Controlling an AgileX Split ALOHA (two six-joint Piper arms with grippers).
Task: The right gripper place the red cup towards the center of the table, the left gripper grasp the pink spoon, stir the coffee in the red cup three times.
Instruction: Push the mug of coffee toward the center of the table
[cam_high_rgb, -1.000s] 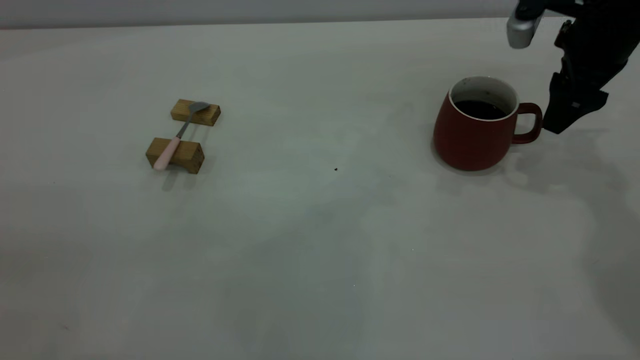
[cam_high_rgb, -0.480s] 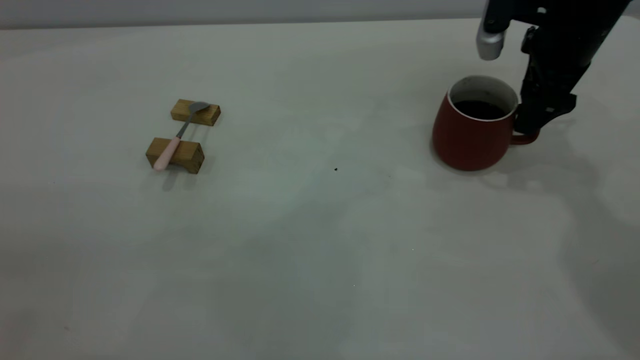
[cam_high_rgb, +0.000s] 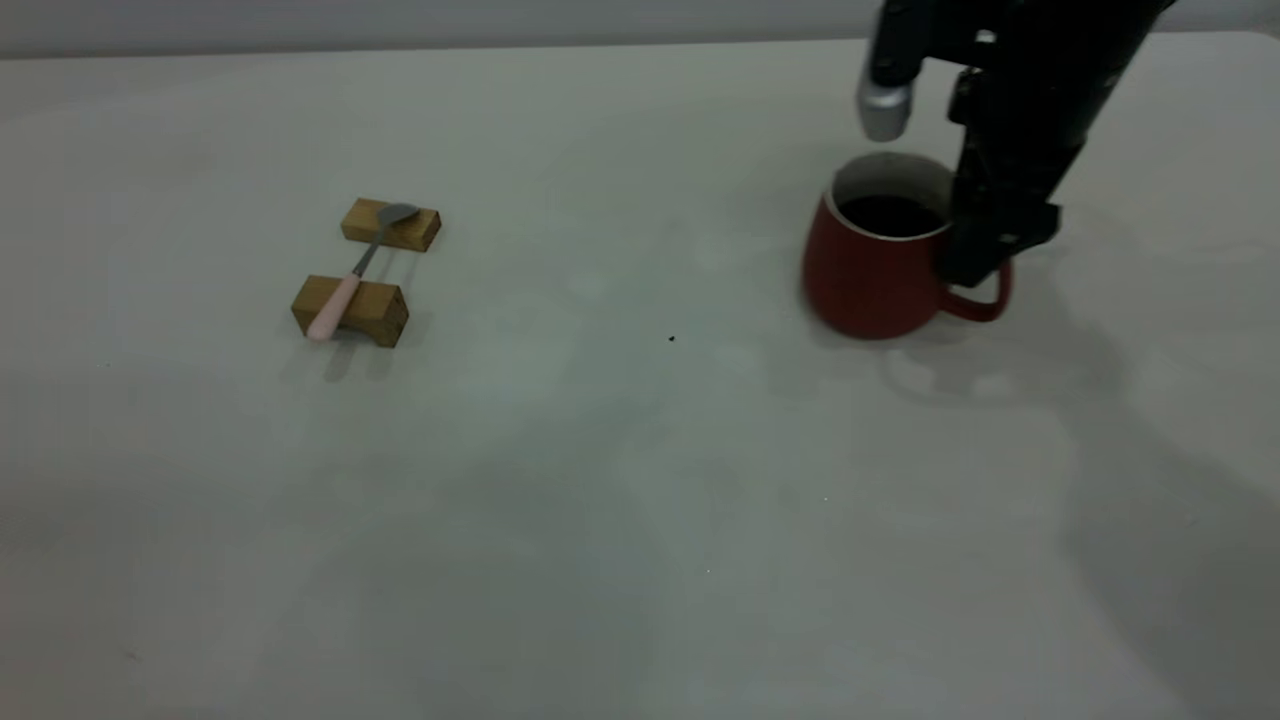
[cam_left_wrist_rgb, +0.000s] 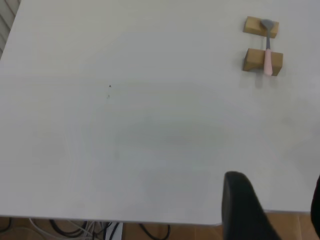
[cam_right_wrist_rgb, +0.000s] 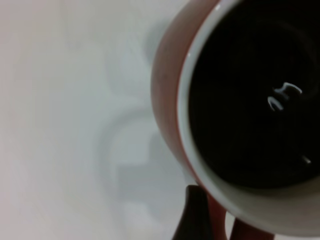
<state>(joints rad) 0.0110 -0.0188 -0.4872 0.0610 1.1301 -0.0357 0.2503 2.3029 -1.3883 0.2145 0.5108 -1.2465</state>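
Red cup standing on the right half of the table, filled with dark coffee, loop handle pointing away from the centre. Right gripper reaching down from above, wide open at that handle, one black finger lying against the red wall just below the white rim. Pink spoon lying well apart on the left half, bridging two tan wooden blocks, handle end on the nearer block, bowl on the farther. Left gripper hanging near the table's edge, far from the spoon, holding nothing, fingers spread apart.
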